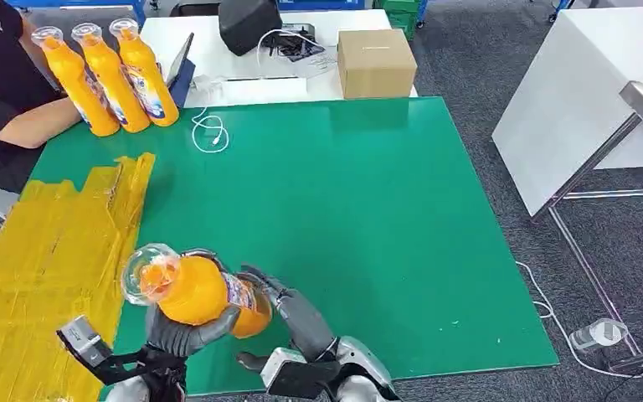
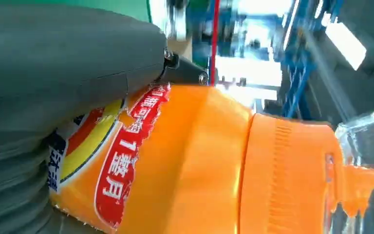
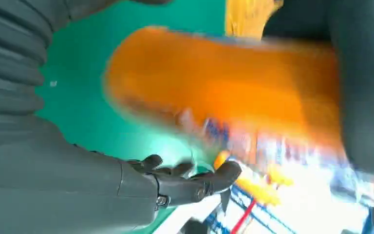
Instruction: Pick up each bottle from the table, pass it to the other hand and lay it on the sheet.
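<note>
A cardboard box [image 1: 376,62] sits on the white table [image 1: 243,79] beside a black bag [image 1: 249,23]; a white cable [image 1: 210,131] coils on the green mat [image 1: 360,218]; a person's arm [image 1: 33,124] rests at the far-left corner

Silver arms, grey ribbed wrist covers, dark grey left hand [image 1: 186,333], right hand [image 1: 297,311]

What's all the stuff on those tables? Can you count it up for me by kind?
Orange bottles: 4, three standing at the far corner and one in the robot's left hand, bottle at
Yellow sheet: 1
Cardboard box: 1
White cable: 1
Black bag: 1
Total: 8
</note>
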Controlling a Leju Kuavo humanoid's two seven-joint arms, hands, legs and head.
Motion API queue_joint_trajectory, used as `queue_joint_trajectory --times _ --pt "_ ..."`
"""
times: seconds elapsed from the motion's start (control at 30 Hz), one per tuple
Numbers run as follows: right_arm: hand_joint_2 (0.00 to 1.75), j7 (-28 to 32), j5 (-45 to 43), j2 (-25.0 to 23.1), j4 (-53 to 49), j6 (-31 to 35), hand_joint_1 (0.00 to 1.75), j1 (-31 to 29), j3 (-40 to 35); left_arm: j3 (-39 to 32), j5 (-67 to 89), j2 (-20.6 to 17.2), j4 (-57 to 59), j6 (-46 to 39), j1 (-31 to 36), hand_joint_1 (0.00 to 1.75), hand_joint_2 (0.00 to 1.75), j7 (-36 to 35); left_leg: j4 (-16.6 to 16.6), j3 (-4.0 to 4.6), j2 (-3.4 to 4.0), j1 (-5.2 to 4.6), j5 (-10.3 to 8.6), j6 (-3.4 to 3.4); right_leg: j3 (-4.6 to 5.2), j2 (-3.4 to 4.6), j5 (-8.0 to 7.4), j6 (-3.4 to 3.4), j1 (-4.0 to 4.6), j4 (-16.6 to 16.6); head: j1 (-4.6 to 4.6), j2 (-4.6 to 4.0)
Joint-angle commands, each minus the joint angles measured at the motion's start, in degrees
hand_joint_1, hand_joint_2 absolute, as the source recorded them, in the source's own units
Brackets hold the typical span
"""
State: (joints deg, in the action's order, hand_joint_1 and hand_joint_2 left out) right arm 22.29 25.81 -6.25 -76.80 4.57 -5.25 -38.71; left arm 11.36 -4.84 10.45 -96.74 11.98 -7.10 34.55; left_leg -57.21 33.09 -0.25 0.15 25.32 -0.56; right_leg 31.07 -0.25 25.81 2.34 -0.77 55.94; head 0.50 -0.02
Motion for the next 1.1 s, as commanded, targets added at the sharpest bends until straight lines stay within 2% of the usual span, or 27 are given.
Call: queue_joint_trajectory --times 0.03,0.07,0.1,0.23,0.27,0.33,0.4,0.47,0.53,0.6,0.73,0.77,0.83,0.97,1.1 --pt "1.75 0.1 -1.11 2.11 -6.12 0.16 0.0 0.29 4.88 -5.24 5.7 -1.54 -2.08 -3.38 -0.31 1.75 1.75 1.7 0.03 -0.16 0.0 0.06 0.05 0.04 -0.19 -0.01 0.04 -0.09 0.07 -0.08 -0.02 0.0" --pt "1.75 0.15 -1.18 2.17 -6.57 0.31 0.0 0.19 5.22 -5.91 6.34 -1.65 -2.41 -3.63 -0.62 1.75 1.75 1.92 0.03 -0.09 -0.03 0.04 0.02 0.03 -0.12 -0.04 0.03 -0.06 0.05 -0.07 -0.04 0.0" --pt "1.75 1.04 -2.44 2.65 -8.09 0.96 0.0 0.11 6.4 -7.95 12.49 -1.77 -3.28 -8.79 -1.18 1.75 1.75 3.42 0.03 -0.1 0.0 0.02 0.02 0.03 -0.11 -0.01 0.03 -0.05 0.03 -0.05 -0.02 0.0" --pt "1.75 1.98 -5.67 5.9 -13.99 0.24 0.0 1.85 11.67 -13.29 23.68 -3.02 -1.99 -16.29 -0.12 1.75 1.75 3.63 0.04 -0.05 0.0 0.02 0.0 0.02 -0.08 -0.01 0.02 -0.04 0.0 -0.03 -0.04 0.0" --pt "1.75 3.02 -6.78 6.52 -15.68 -0.09 0.0 3.43 13.97 -13.99 29.34 -2.89 -0.27 -19.93 1.27 1.75 1.75 2.94 0.03 -0.28 0.03 0.11 0.11 0.04 -0.36 0.02 0.08 -0.11 0.1 -0.13 -0.02 0.0" --pt "1.75 5.22 -8.67 8.22 -18.32 -2.16 0.0 6.31 18.47 -13.32 40.44 -3.81 4.9 -27.89 4.89 1.75 1.75 0.82 0.07 -0.2 -0.39 0.08 -0.03 0.03 -0.39 -0.4 0.08 -0.07 0.06 -0.18 -0.04 0.0" --pt "1.75 6.76 -9.68 9.01 -18.88 -4.14 0.0 7.28 21.23 -12.17 54.02 -6.1 10.89 -36.48 7.9 1.75 1.75 -4.57 0.1 -0.16 -0.51 0.02 -0.1 0.02 -0.24 -0.51 0.07 -0.05 -0.02 -0.18 -0.04 0.0" --pt "1.75 7.04 -9.86 9.07 -18.5 -4.63 0.0 7.02 21.78 -12.18 53.88 -6.59 12.83 -37.02 8.78 1.75 1.75 -4.54 0.16 -0.22 -0.52 0.01 -0.11 0.03 -0.35 -0.49 0.03 -0.07 -0.03 -0.23 -0.02 0.0" --pt "1.75 7.1 -9.83 8.57 -18.08 -4.74 0.0 6.76 21.82 -12.02 54.63 -7.1 13.63 -37.95 8.87 1.75 1.75 -4.72 0.09 -0.14 -0.23 -0.03 -0.05 0.02 -0.2 -0.19 0.0 -0.05 -0.06 -0.11 -0.04 0.0" --pt "1.75 7.15 -9.74 8.8 -17.17 -5.17 0.0 5.76 21.11 -11.69 64.78 -9.5 17.13 -40.97 9.38 1.75 1.75 -10.89 0.09 -0.18 -0.14 -0.02 -0.03 0.04 -0.23 -0.14 0.01 -0.07 -0.04 -0.11 -0.02 0.0" --pt "1.75 6.72 -9.88 7.64 -13.74 -6.64 0.0 1.52 18.22 -14.13 69.94 -13.79 23.23 -42.91 7.57 1.75 1.75 -13.76 0.09 -0.18 0.01 -0.06 -0.02 0.03 -0.16 -0.01 -0.01 -0.03 -0.06 -0.07 -0.02 0.0" --pt "1.75 5.96 -9.82 7.13 -12.88 -6.48 0.0 0.31 17.19 -14.93 69.76 -14.54 24.31 -43.28 6.53 1.75 1.75 -12.85 0.2 -0.44 0.12 0.02 0.02 0.1 -0.4 0.1 -0.01 -0.14 0.03 -0.21 -0.02 0.0" --pt "1.75 5.63 -9.86 7.0 -12.63 -6.11 0.0 -0.08 16.73 -15.45 69.51 -14.5 24.59 -43.66 6.14 1.75 1.75 -12.02 0.21 -0.46 0.53 0.01 0.08 0.11 -0.32 0.5 -0.06 -0.14 0.03 -0.15 -0.04 0.0" --pt "1.75 5.52 -10.11 7.65 -12.69 -5.83 0.0 -0.39 15.83 -15.57 70.48 -13.98 24.4 -41.81 6.05 1.75 1.75 -12.64 0.11 -0.29 0.12 0.08 0.04 0.07 -0.29 0.15 0.02 -0.09 0.11 -0.11 -0.02 0.0" --pt "1.75 5.22 -10.36 7.44 -11.19 -5.87 0.0 -2.22 14.96 -15.19 73.98 -15.18 29.72 -39.42 7.31 1.75 1.75 -14.6 0.11 -0.23 0.14 0.1 0.04 0.03 -0.26 0.19 0.0 -0.07 0.06 -0.1 -0.04 0.0"
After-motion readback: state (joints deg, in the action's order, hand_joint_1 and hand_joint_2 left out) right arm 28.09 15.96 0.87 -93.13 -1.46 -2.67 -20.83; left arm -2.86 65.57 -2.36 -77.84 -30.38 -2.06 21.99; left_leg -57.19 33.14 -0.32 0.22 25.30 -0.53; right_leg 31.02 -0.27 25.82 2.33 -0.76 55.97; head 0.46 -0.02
